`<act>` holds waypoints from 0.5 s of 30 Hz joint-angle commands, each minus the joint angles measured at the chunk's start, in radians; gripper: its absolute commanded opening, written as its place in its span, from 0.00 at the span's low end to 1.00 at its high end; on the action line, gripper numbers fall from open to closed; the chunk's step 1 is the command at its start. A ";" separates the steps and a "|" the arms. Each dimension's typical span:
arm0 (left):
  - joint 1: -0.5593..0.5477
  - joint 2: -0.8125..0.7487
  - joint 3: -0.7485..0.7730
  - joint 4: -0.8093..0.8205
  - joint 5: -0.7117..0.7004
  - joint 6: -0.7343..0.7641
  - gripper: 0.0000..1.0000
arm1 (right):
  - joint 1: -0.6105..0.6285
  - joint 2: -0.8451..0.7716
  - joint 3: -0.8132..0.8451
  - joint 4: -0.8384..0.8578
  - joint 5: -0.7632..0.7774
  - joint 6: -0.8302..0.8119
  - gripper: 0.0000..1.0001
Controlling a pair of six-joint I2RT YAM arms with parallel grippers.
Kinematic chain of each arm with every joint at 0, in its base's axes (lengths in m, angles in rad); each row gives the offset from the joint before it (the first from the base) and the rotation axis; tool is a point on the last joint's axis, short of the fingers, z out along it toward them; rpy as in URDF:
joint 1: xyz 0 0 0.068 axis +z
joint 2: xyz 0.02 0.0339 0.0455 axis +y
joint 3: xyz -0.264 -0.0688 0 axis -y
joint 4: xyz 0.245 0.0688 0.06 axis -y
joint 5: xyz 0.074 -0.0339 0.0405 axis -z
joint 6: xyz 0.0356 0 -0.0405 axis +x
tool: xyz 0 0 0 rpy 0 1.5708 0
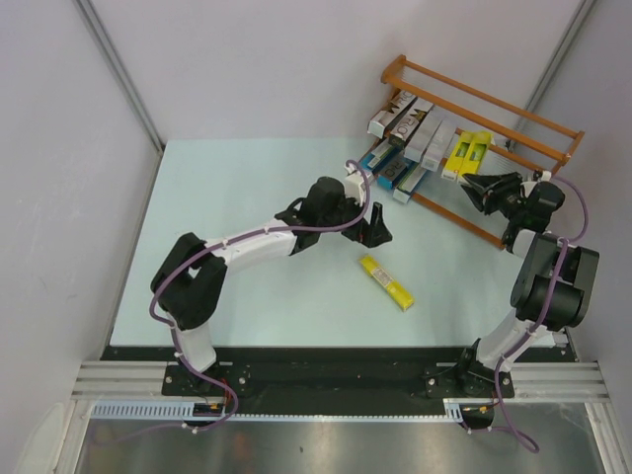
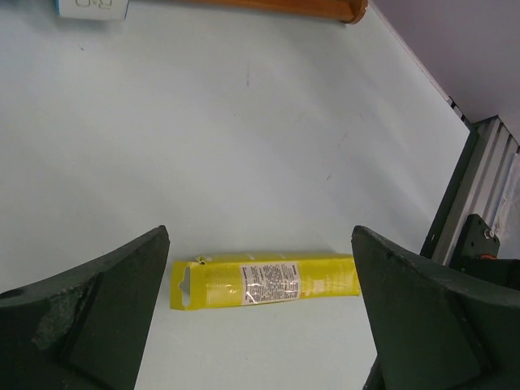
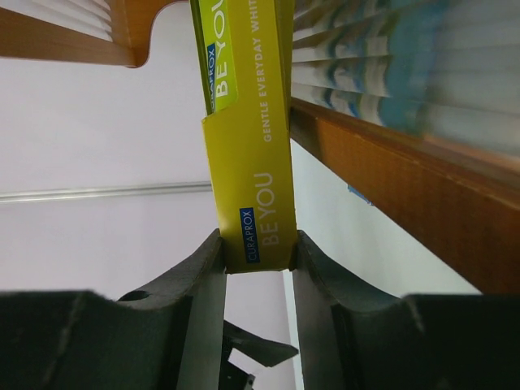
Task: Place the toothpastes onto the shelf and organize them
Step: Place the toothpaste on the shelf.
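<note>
The right hand pinches a yellow carton by its end to slot it onto the shelf, while the left hand, spread wide, hangs over the loose carton.

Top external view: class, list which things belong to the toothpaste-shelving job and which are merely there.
Job: orange-brown wooden rail shelf; silver and blue cartons on it; held yellow carton in right gripper; loose yellow carton.
Merely there: pale table; metal base rail.

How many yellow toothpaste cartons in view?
3 yellow cartons: one flat on the table between the arms; one on the shelf, at the carton row's right end; one beside it, in the right gripper. Others could hide behind shelf cartons.
</note>
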 commanded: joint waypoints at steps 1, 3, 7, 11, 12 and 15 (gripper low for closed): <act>-0.018 -0.051 -0.057 0.067 0.033 -0.019 1.00 | 0.018 0.025 0.040 0.085 0.032 0.055 0.33; -0.021 -0.062 -0.087 0.087 0.033 -0.027 1.00 | 0.021 0.036 0.040 0.095 0.038 0.067 0.33; -0.033 -0.079 -0.129 0.108 0.040 -0.041 1.00 | 0.022 0.045 0.040 0.115 0.052 0.098 0.35; -0.043 -0.088 -0.152 0.111 0.038 -0.042 1.00 | 0.034 0.045 0.043 0.118 0.070 0.106 0.46; -0.044 -0.093 -0.162 0.112 0.037 -0.047 1.00 | 0.036 0.043 0.044 0.108 0.075 0.103 0.47; -0.044 -0.102 -0.179 0.115 0.034 -0.052 1.00 | 0.044 0.037 0.043 0.079 0.079 0.083 0.54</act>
